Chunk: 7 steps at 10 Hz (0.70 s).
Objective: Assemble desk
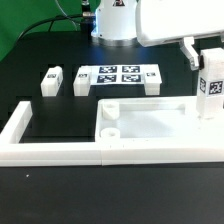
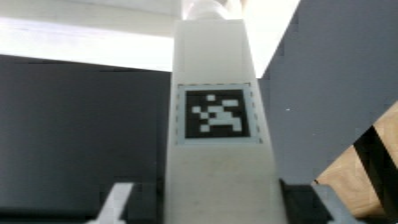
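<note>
The white desk top (image 1: 150, 122) lies on the black table with its raised rim and round corner sockets facing up, against the front border wall. My gripper (image 1: 207, 66) is shut on a white square leg (image 1: 211, 92) and holds it upright at the exterior view's right, above the top's right end. In the wrist view the leg (image 2: 217, 90) runs away from my gripper (image 2: 217, 208), its black-and-white tag facing the camera, with a finger (image 2: 128, 202) on each side. Three more legs lie behind the top: one at the left (image 1: 52, 79), one (image 1: 83, 82) and one (image 1: 152, 82) beside the marker board.
The marker board (image 1: 117, 74) lies flat behind the desk top. The low white U-shaped border wall (image 1: 20, 125) runs along the front and the exterior view's left. The arm's base (image 1: 115, 20) stands at the back. A brown surface (image 2: 370, 165) shows past the table edge.
</note>
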Each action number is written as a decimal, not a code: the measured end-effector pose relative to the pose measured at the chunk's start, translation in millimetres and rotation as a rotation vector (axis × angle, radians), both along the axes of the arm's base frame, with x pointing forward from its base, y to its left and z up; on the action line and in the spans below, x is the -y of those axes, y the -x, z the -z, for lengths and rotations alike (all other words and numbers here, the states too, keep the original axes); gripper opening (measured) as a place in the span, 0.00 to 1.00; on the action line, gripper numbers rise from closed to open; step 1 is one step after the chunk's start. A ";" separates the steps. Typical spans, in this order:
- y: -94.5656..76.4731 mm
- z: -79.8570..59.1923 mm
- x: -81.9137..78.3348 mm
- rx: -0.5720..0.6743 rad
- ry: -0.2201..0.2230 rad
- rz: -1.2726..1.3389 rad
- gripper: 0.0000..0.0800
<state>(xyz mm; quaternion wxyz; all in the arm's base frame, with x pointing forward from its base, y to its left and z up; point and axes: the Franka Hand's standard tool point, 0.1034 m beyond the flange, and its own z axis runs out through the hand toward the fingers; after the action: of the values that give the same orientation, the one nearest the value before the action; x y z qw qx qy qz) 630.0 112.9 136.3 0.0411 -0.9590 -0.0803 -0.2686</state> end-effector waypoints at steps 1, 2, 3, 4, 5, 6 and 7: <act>1.0 1.5 -3.1 0.000 0.001 -0.006 0.36; 1.6 5.6 -1.2 -0.003 0.003 -0.006 0.36; -1.4 6.2 2.3 0.014 0.003 -0.001 0.36; -0.6 9.9 1.6 0.010 0.000 0.004 0.36; -1.6 10.6 2.9 0.014 0.001 0.007 0.36; -0.8 14.9 4.7 0.010 0.002 0.008 0.36; -0.4 17.7 4.0 0.012 0.002 0.007 0.36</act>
<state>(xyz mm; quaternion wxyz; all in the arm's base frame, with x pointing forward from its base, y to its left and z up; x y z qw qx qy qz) 630.4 108.8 118.5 0.0386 -0.9577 -0.0774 -0.2743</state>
